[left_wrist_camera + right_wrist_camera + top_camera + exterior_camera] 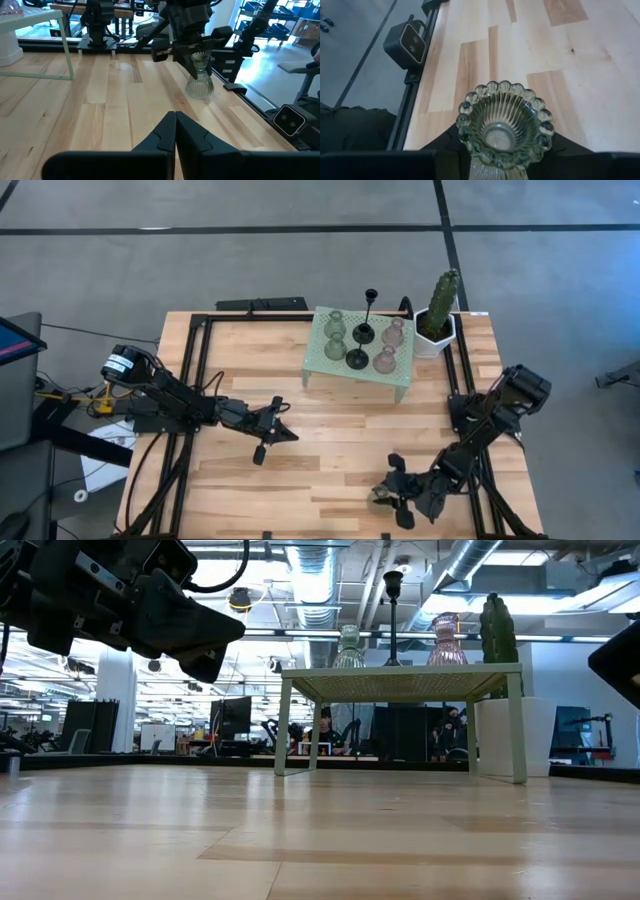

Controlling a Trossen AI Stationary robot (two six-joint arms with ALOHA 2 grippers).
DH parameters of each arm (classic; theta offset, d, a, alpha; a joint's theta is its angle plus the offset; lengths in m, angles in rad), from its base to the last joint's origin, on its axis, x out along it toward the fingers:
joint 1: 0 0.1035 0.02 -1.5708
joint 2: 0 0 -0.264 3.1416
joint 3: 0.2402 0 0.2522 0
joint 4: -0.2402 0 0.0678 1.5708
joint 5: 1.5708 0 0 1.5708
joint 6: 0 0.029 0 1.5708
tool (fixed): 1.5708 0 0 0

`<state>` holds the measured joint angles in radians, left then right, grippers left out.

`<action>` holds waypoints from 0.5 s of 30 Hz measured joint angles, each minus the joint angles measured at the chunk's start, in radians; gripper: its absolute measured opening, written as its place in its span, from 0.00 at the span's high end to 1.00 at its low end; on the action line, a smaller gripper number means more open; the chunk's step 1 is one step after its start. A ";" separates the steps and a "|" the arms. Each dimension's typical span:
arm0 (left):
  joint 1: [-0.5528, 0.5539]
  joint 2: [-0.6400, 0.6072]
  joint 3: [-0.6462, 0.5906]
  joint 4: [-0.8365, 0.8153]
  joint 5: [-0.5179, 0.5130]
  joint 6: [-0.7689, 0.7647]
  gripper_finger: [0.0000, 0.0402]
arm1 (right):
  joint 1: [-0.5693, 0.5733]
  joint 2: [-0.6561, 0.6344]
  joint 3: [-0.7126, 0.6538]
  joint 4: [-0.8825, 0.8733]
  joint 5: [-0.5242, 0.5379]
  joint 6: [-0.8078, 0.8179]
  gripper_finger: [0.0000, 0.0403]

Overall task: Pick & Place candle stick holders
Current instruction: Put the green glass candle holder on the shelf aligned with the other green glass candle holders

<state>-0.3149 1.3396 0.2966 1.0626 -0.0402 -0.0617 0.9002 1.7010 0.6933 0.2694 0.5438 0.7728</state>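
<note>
high view, count: we count six holders on the stand [402,383]: two green [335,323], two pink [394,332], a squat black one [357,358] and the tall black stem [368,313]. a seventh, the clear green holder [381,499], sits on the table [330,440] by the near edge, right of centre. one cactus [438,308] stands beside the stand.
high view, arms: the right gripper [392,498] is at that seventh holder; the left gripper [283,423] hangs over mid-table, well apart from it.
low view: we see a green holder, the stem and a pink holder above the stand top, the cactus at its right end.
left wrist view: the left fingers [167,131] are pressed together on nothing. farther off, the right gripper grips the ribbed holder by its neck, the base on or just above the wood, we cannot tell which.
right wrist view: the holder's beaded cup sits above the right fingers, which are closed on the neck below it.
writing: we can read none.
</note>
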 joint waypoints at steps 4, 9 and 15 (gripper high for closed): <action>0.000 0.000 0.000 0.000 0.000 0.000 0.98 | -0.019 -0.002 -0.001 -0.001 0.001 -0.010 0.71; 0.000 0.000 0.000 0.000 0.000 0.000 0.98 | -0.052 -0.002 -0.001 0.001 0.000 -0.022 0.71; 0.000 0.000 0.000 0.000 0.000 0.000 0.98 | -0.100 -0.003 -0.001 0.012 -0.022 -0.048 0.71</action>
<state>-0.3149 1.3396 0.2966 1.0626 -0.0399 -0.0616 0.7997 1.6985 0.6926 0.2812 0.5222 0.7249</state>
